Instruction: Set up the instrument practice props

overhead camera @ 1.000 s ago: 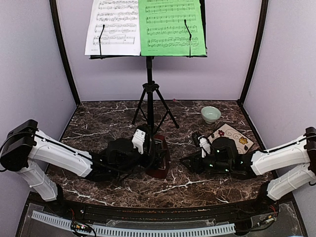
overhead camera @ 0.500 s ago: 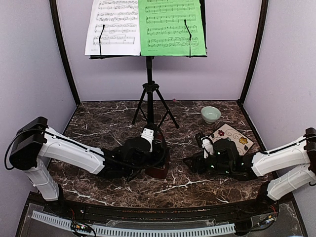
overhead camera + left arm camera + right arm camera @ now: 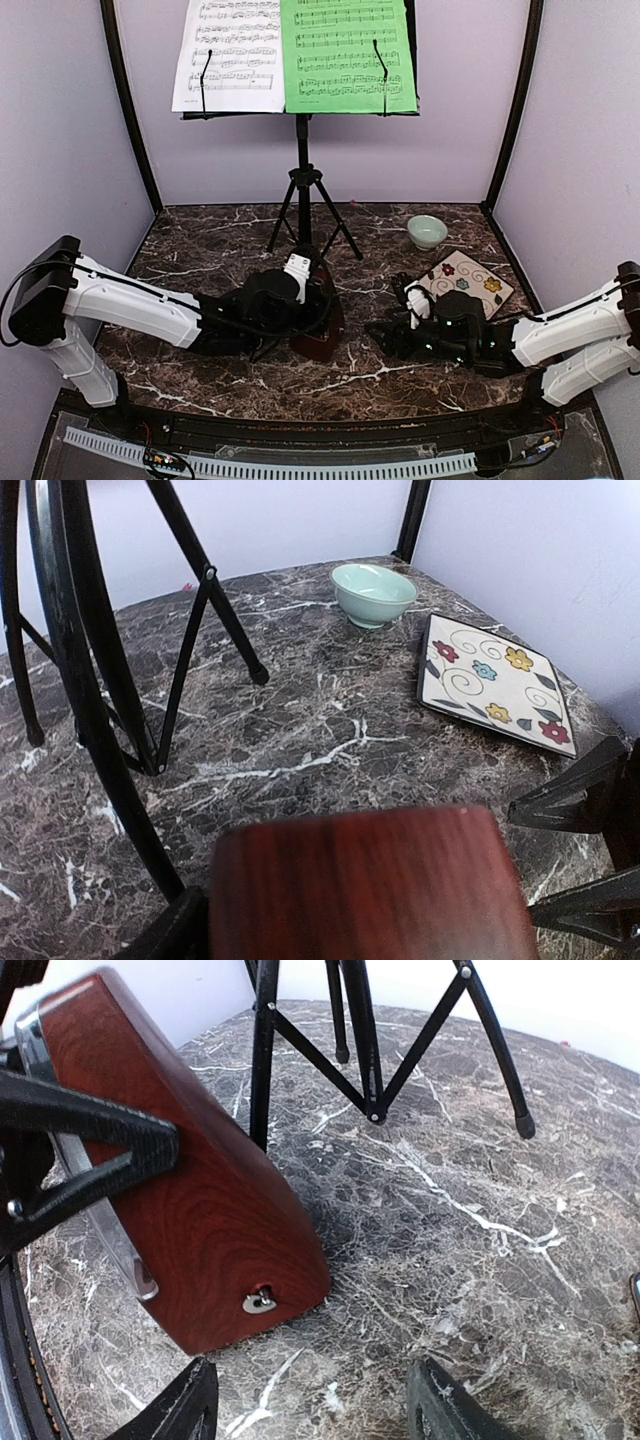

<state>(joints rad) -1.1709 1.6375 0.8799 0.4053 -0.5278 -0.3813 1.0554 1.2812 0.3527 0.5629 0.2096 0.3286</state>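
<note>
Your left jaws bracket the metronome [image 3: 210, 1200] on the surface, near the music stand [image 3: 303, 180] legs; you cannot tell if they grip. Right jaws stand wide, empty. A loose pinch could tip it.

Dark veined marble table [image 3: 200, 240] with tripod music stand [image 3: 303, 180], reddish-brown metronome [image 3: 200, 1210], square floral plate [image 3: 470, 280] and pale-green bowl [image 3: 427, 231].

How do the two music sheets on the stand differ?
The white music sheet is plain white; the green music sheet is bright green. The white one sits left on the music stand, the green one right. Both show printed staves under a black clip arm.
</note>
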